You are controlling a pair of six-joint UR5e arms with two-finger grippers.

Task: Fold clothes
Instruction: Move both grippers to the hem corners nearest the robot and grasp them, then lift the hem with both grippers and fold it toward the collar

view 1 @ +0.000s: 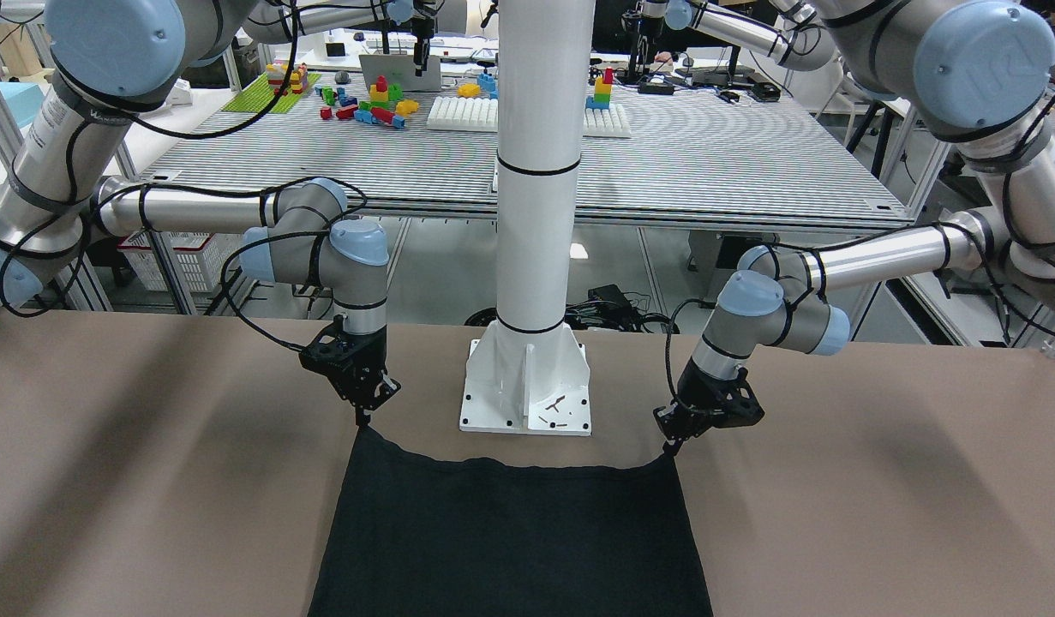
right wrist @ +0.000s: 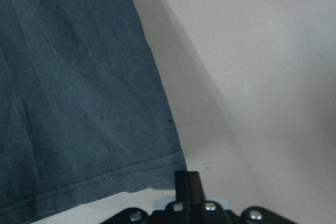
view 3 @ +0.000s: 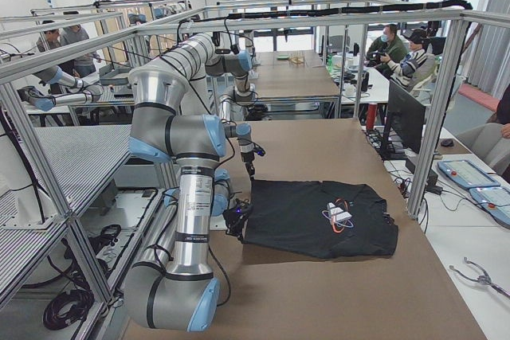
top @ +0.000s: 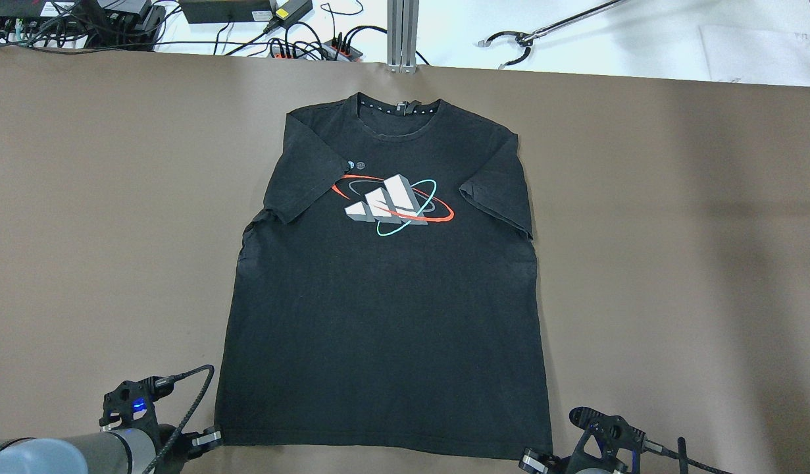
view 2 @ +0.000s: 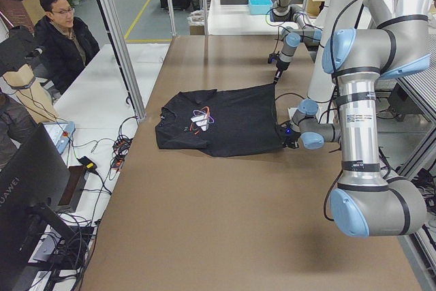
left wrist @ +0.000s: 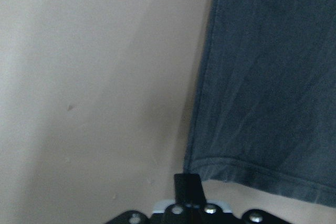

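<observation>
The clothes are one black T-shirt (top: 385,316) with a white, red and teal chest print, spread face up on the brown table, collar at the far side. My left gripper (top: 207,438) is shut on the near hem's left corner. On the hem's right corner my right gripper (top: 533,461) is shut too. From the front, both corners sit slightly raised at the right gripper (view 1: 362,420) and left gripper (view 1: 671,444), and the hem (view 1: 510,467) sags between them. Each wrist view shows closed fingertips (left wrist: 187,184) (right wrist: 187,182) at a stitched corner of the shirt (left wrist: 262,77) (right wrist: 79,77).
A white pillar (view 1: 534,214) on a base plate (view 1: 527,394) stands just behind the hem, between my arms. Cables (top: 299,39) and a metal grabber tool (top: 530,36) lie beyond the table's far edge. A seated person (view 2: 61,39) is past that edge.
</observation>
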